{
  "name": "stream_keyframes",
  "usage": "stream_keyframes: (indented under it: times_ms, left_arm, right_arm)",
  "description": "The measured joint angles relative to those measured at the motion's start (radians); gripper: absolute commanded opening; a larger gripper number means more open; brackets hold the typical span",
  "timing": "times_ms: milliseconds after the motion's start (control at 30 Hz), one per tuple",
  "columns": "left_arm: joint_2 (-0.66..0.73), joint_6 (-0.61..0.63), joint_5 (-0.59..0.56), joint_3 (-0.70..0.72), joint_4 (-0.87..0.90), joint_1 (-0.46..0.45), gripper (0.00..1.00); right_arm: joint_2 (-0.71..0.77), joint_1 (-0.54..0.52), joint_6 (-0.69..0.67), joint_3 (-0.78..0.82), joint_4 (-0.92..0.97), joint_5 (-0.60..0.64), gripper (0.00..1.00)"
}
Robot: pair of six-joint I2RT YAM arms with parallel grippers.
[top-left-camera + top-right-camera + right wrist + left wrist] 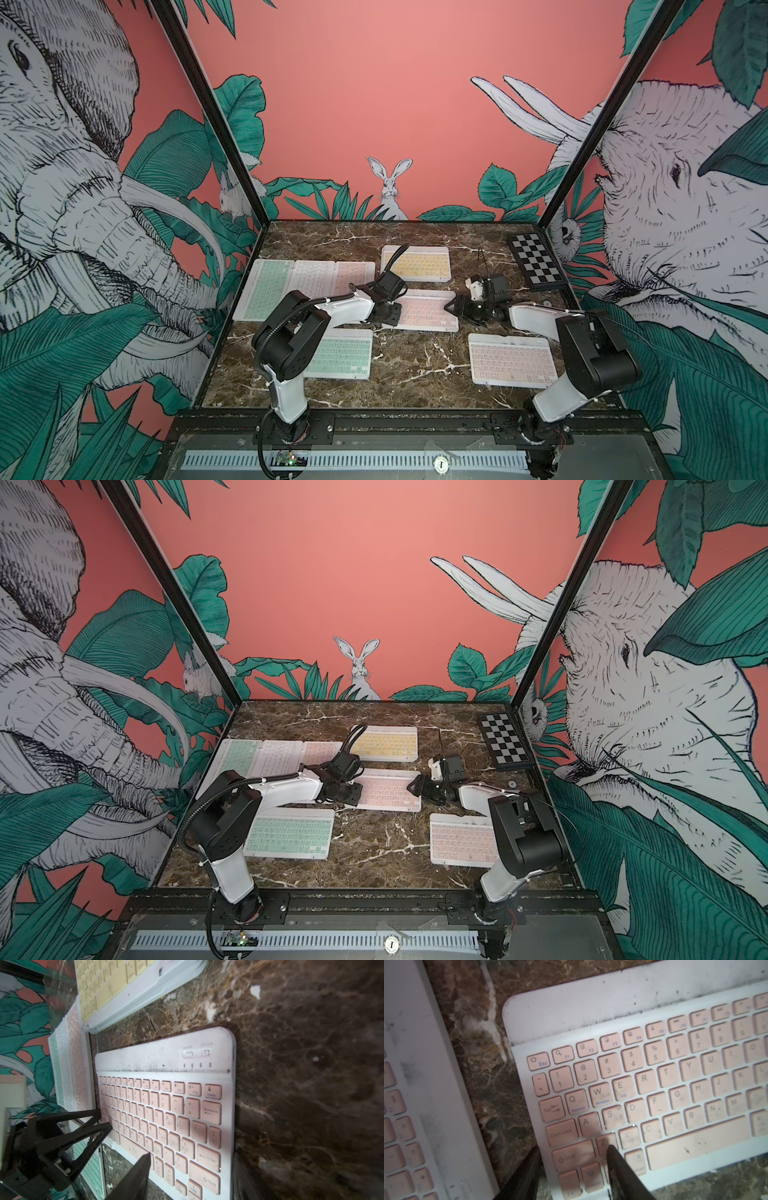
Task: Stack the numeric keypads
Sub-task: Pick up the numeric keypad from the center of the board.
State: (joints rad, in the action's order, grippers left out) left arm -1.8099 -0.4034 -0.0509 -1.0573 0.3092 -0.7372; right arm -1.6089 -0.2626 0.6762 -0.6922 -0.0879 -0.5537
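Observation:
A pink keypad (424,313) (386,789) lies flat mid-table between both arms. My left gripper (574,1148) (392,313) is part open at its front left corner, one finger on the keys by Z and the other beside the left edge. My right gripper (193,1156) (451,307) stands open at the right end, one finger over the front edge and one beside the right edge. Behind it a yellow keypad (417,262) tops a layered pile (145,987). Other keypads lie singly: mint (343,353), pink (509,359).
Three more keypads lie side by side at the left: mint (266,291), white (311,278), pink (353,274). A black-and-white checkered board (536,259) sits at the back right corner. Printed walls close in the marble table (415,374) on three sides.

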Motion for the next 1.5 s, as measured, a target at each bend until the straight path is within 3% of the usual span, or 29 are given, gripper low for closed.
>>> stream_keyframes:
  times_ms: [833, 1500]
  left_arm:
    - [0.008, 0.005, -0.013, 0.015, -0.016, -0.002, 0.52]
    - [0.008, 0.005, 0.001, 0.019, -0.038, -0.012, 0.52]
  right_arm:
    - [0.008, 0.062, 0.07, 0.098, -0.14, -0.254, 0.59]
    - [0.037, 0.067, 0.046, 0.09, -0.083, -0.274, 0.51]
